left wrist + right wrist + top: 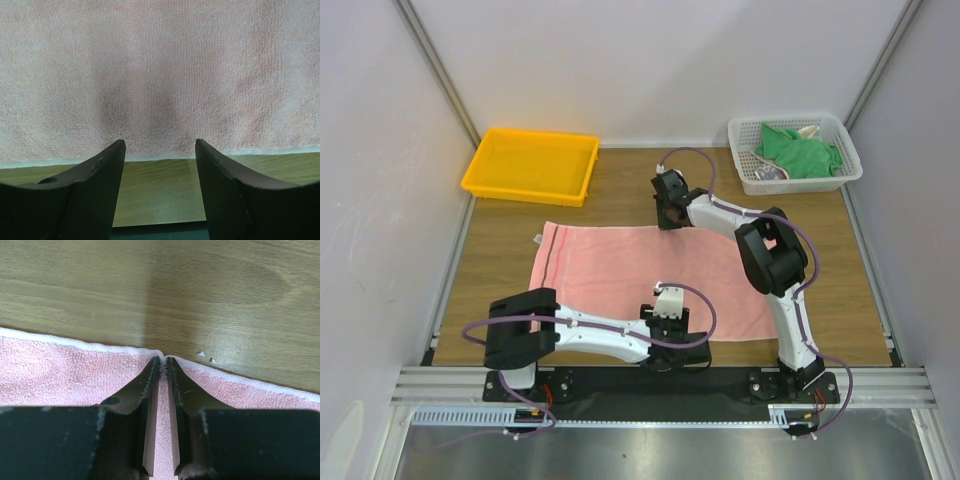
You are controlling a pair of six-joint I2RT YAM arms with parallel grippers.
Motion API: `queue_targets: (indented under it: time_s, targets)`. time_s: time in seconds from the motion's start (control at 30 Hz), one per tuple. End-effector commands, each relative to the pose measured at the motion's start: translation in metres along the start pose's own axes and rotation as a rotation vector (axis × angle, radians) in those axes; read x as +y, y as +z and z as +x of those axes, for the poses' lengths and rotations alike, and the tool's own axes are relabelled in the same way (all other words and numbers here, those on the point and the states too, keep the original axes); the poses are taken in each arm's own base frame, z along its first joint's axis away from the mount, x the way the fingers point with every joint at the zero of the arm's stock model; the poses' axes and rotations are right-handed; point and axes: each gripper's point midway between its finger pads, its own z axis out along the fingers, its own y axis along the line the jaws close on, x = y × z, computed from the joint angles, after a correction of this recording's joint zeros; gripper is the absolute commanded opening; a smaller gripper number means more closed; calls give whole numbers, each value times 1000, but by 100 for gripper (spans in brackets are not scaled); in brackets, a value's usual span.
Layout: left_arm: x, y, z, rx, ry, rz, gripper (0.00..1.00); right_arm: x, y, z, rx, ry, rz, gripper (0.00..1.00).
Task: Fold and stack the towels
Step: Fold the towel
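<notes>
**Pink towel flat, first fold not made yet**

From the top camera, the pink towel (640, 270) lies spread flat in the middle of the bench (500, 260). The right hand (667, 222) is at the top edge of the towel. The left hand (677, 345) is at the bottom edge. The green towel (802, 152) sits bunched in the white basket (800, 186) at the upper right, with a bit of paler cloth beside it. The yellow tray (520, 194) is at the upper left.

In the left wrist camera, the left hand (160, 145) has its fingers apart with nothing between them. They are over the bottom edge of the pink towel (160, 65).

In the right wrist camera, the right hand (162, 360) is pinched tight on the hem of the pink towel (60, 375).

I think the job has only just begun. No towel is folded and there is no stack. The towels in the basket have to be done too.
</notes>
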Motion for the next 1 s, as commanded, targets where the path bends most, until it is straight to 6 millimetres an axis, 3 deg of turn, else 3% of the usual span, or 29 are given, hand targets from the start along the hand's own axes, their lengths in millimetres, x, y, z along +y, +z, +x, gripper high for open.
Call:
queue_targets:
  time_s: [0.0,0.77,0.97]
  targets:
    - [-13,3,-1,10,-28,43,63,3,-8,-17,-49,10,-25,17]
    - [-7,12,13,68,-41,4,54,6,-5,-13,-38,12,-38,14]
    - [1,12,12,60,-51,-14,46,6,-2,-13,-37,9,-37,12]
